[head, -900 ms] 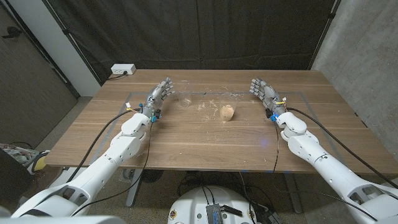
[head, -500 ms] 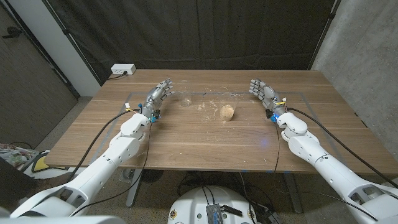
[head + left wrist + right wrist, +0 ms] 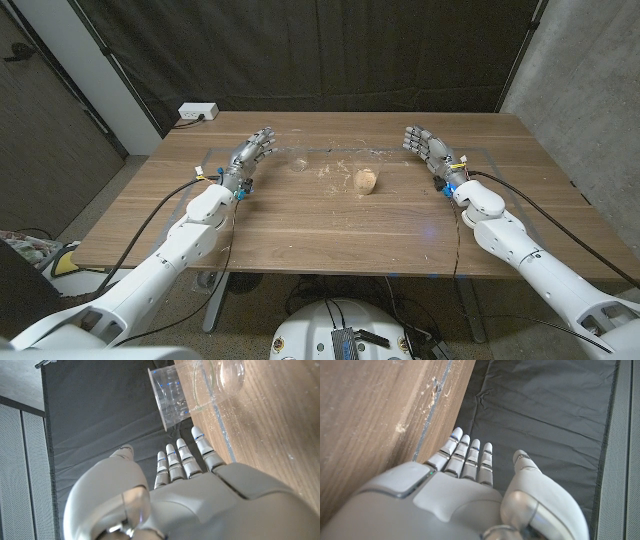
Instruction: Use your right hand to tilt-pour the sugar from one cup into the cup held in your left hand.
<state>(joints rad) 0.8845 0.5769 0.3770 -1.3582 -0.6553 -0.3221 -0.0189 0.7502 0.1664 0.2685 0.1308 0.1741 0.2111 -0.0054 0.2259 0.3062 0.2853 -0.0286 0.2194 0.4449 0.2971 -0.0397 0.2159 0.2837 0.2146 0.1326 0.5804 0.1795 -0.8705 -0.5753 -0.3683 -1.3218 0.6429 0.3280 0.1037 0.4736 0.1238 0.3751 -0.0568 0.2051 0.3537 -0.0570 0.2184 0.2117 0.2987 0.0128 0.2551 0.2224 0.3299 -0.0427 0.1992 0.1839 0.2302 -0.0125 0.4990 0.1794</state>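
We are holding our left hand (image 3: 250, 152) and right hand (image 3: 424, 147) empty, fingers apart, flanking the clear plastic sugar-filled cup (image 3: 364, 176) and empty clear cup (image 3: 297, 160), apparently readying grasps.

Three views: one high, two close at the wrists.
Head view looks down over the table (image 3: 330, 215); each wrist view looks along its hand toward the curtain (image 3: 545, 405); all share the tabletop.

You are working in what looks like a lab or test bay. Black curtains (image 3: 300, 50) are hanging behind the wooden table (image 3: 300, 225), a bare concrete wall (image 3: 585, 70) is standing at the right, and cables (image 3: 175, 215) are trailing along the arms.
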